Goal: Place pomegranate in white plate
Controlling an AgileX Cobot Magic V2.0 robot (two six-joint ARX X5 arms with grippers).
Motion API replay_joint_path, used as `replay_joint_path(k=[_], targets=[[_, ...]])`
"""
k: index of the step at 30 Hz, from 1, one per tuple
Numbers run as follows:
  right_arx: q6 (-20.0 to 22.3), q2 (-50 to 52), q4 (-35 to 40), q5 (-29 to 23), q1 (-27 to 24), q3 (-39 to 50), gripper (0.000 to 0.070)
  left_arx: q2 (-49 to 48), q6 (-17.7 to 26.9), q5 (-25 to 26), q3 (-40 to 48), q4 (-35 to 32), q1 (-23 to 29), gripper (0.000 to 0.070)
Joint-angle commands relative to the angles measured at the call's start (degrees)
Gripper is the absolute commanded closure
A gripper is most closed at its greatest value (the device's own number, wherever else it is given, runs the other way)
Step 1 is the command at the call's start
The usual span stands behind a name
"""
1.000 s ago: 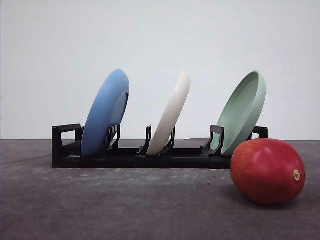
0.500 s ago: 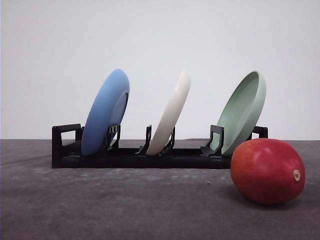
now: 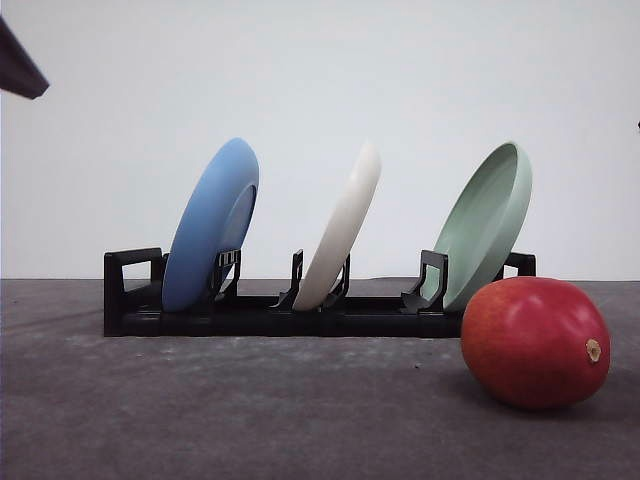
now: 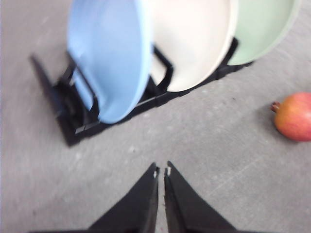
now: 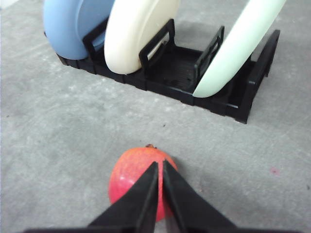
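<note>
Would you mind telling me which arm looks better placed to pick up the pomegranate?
The right. Its pincer, fingers together, points towards the pomegranate, while the left pincer sits in front of the blue plate, with the fruit off to the side.

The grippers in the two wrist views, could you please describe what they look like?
Both look alike: the left gripper and the right gripper each have two matte black fingers, broad at the base and tapering to narrow wedge-like tips. No cables or markings are visible on them, apart from small pale specks at the left fingertips.

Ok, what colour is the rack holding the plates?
Black. The rack shows best in the right wrist view.
</note>
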State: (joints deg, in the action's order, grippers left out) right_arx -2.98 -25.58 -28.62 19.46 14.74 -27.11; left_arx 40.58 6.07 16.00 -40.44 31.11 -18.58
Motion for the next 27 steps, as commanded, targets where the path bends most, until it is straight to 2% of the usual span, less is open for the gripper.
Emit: replay_joint_path(k=[1,2,3,6,7,8,11,19,27], targets=[[0.9,-0.1,0.8,0.0,0.2,-1.0,0.0692,0.5,2.3,-0.5,-1.1,-0.5,-0.5,0.0695],[0.9,-0.1,1.0,0.0,0.2,-1.0,0.0687,0.5,2.3,-0.5,-1.1,-0.7,-0.6,0.0692],[0.9,-0.1,1.1,0.0,0.2,-1.0,0.0641,0.5,2.3,-0.5,-1.1,-1.0,-0.8,0.0628],[0.9,-0.1,1.6,0.0,0.2,-1.0,0.0412,0.5,2.2,-0.5,-1.1,-2.2,-1.3,0.0287],[0.9,-0.1,1.8,0.0,0.2,-1.0,0.0371,0.5,2.2,-0.5,-1.2,-2.5,-1.5,0.0234],[0.8,-0.1,2.0,0.0,0.2,-1.0,0.0361,0.5,2.2,-0.5,-1.2,-2.7,-1.7,0.0237],[0.8,-0.1,2.3,0.0,0.2,-1.0,0.0361,0.5,2.2,-0.5,-1.2,-3.4,-2.9,0.0307],[0.6,-0.1,3.2,0.2,0.2,-1.0,0.0361,3.7,4.0,-1.0,-1.2,-11.4,-9.3,0.0318],[0.6,-0.1,3.3,0.2,0.2,-1.0,0.0361,14.3,4.0,-7.0,-1.2,-24.5,-16.5,0.0318]])
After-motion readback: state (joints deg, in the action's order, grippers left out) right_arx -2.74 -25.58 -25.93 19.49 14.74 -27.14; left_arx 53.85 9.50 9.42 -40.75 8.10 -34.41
